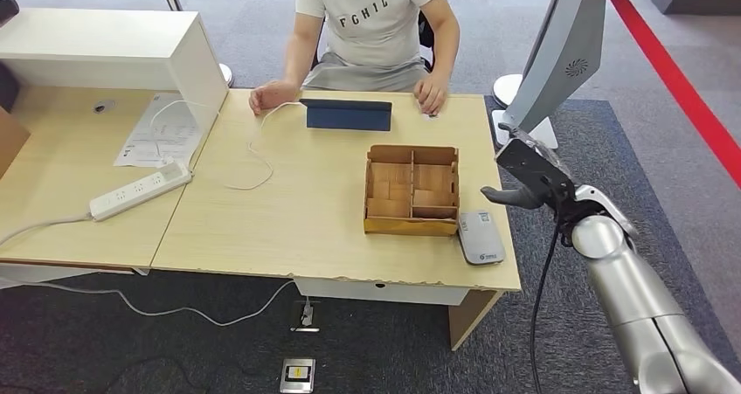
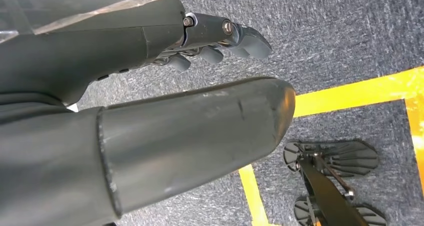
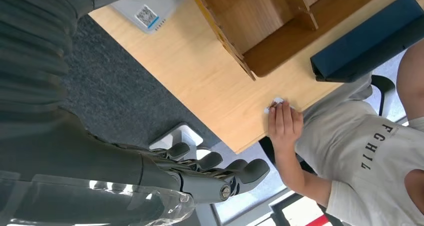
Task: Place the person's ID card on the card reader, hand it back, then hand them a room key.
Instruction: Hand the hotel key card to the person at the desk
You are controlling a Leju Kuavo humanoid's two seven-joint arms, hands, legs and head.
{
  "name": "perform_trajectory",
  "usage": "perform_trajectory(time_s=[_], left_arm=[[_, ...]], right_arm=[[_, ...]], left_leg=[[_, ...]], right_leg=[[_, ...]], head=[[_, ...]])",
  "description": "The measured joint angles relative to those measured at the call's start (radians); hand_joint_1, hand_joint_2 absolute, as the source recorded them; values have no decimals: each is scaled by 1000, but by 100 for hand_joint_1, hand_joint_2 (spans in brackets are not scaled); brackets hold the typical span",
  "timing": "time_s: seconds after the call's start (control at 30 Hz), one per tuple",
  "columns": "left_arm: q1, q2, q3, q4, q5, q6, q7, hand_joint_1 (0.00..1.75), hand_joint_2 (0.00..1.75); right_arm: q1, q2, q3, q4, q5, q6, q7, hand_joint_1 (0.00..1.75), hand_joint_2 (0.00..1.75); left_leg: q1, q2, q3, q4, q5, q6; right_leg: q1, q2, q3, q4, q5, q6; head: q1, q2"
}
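Wood-top table on grey carpet, red stripe beside.

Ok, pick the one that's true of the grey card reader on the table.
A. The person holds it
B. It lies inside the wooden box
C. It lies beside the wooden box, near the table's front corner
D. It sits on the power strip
C: the grey card reader lies flat on the table beside the wooden box, at the front corner near the right hand.
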Motion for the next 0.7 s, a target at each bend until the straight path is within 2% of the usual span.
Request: perform_trajectory(time_s=[0.17, 0.33, 0.7], left_arm=[[0, 7, 7, 0, 4, 0, 0, 0, 0], [-1, 11, 14, 0, 5, -2, -10, 0, 0], [-3, 12, 17, 0, -7, -7, -14, 0, 0]], right_arm=[[120, -36, -9, -187, -59, 8, 88, 0, 175], [200, -55, 1, -350, -63, 41, 133, 0, 175], [289, -71, 58, -600, 177, 25, 180, 0, 175]], left_leg=[[0, 0, 0, 0, 0, 0], [0, 1, 0, 0, 0, 0], [0, 1, 0, 0, 0, 0]], right_leg=[[0, 0, 0, 0, 0, 0], [0, 0, 0, 0, 0, 0], [0, 0, 0, 0, 0, 0]], head=[[0, 0], [0, 0], [0, 0]])
